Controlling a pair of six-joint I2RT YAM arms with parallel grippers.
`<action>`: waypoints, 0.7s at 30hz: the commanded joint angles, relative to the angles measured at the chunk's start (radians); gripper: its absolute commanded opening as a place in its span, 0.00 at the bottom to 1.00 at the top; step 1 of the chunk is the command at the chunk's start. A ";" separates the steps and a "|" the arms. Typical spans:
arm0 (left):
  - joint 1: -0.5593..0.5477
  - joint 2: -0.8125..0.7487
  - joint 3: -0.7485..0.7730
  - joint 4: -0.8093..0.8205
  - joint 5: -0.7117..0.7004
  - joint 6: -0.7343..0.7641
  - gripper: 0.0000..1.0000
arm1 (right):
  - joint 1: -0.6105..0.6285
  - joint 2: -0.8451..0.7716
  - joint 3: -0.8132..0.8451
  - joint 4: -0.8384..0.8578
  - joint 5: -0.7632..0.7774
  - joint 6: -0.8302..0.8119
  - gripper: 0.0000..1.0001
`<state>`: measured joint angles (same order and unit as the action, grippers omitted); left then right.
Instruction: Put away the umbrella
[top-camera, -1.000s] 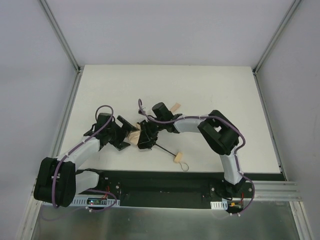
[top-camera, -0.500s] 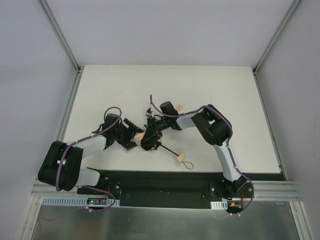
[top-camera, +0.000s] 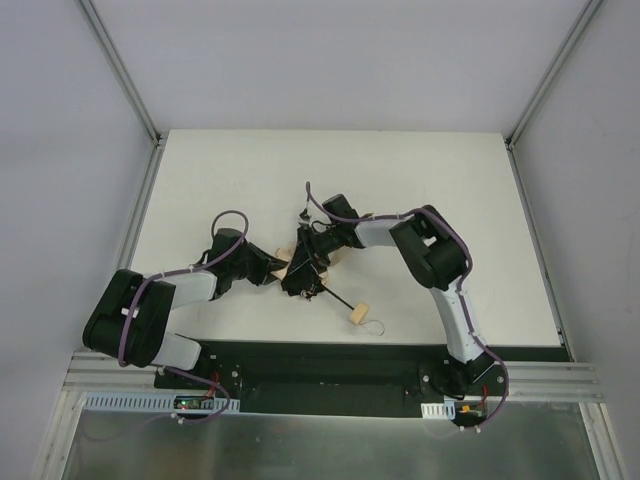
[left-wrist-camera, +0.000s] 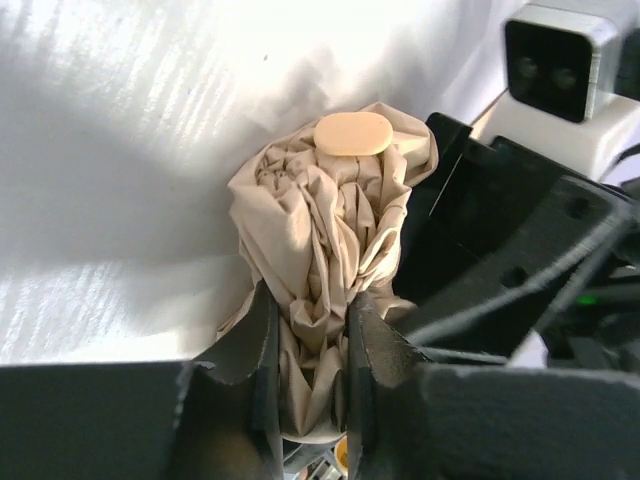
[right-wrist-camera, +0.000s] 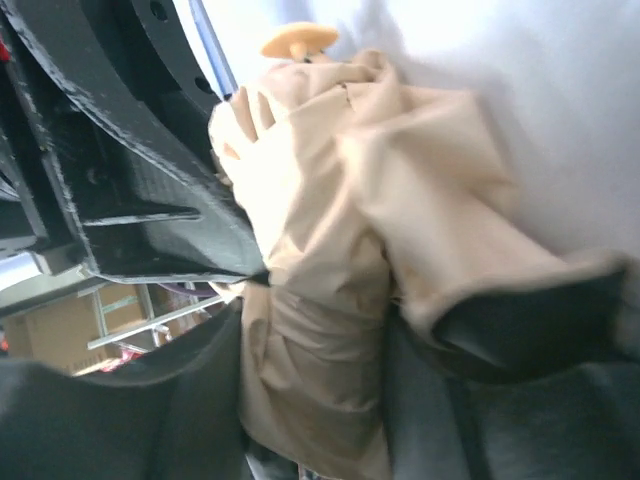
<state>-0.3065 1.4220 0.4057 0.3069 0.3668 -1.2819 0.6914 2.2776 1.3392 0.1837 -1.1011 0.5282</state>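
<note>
The umbrella (top-camera: 294, 263) lies at the middle of the table, its beige canopy bunched up between both grippers. Its thin dark shaft (top-camera: 335, 297) runs toward the near right and ends in a pale knob handle (top-camera: 357, 314) with a cord loop. My left gripper (top-camera: 274, 268) comes in from the left. In the left wrist view it (left-wrist-camera: 312, 350) is shut on the crumpled fabric (left-wrist-camera: 320, 230), below the oval tip cap (left-wrist-camera: 352, 133). My right gripper (top-camera: 304, 266) meets it from the right. In the right wrist view, canopy fabric (right-wrist-camera: 330, 250) fills its jaws (right-wrist-camera: 315, 370) and touches both fingers.
The white table (top-camera: 420, 190) is bounded by metal rails at the back corners and a black strip (top-camera: 330, 358) along the near edge. The two grippers are almost touching; the right gripper's black body (left-wrist-camera: 500, 250) and its camera (left-wrist-camera: 560, 55) crowd the left wrist view.
My left gripper moved right and closed on the canopy. The right wrist shifted slightly right and back, staying on the fabric. The handle stayed near the front edge.
</note>
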 joint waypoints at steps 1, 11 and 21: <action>-0.062 0.106 -0.090 -0.206 -0.086 0.075 0.06 | 0.060 -0.101 0.112 -0.404 0.295 -0.310 0.59; -0.066 0.071 -0.073 -0.242 -0.080 0.078 0.04 | 0.187 -0.389 0.198 -0.738 0.944 -0.695 0.81; -0.066 0.031 -0.047 -0.255 -0.066 0.055 0.04 | 0.247 -0.330 0.068 -0.590 1.027 -0.659 0.81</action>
<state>-0.3546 1.4406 0.3847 0.2676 0.3622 -1.2671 0.9531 1.8896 1.4677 -0.4244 -0.1722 -0.1150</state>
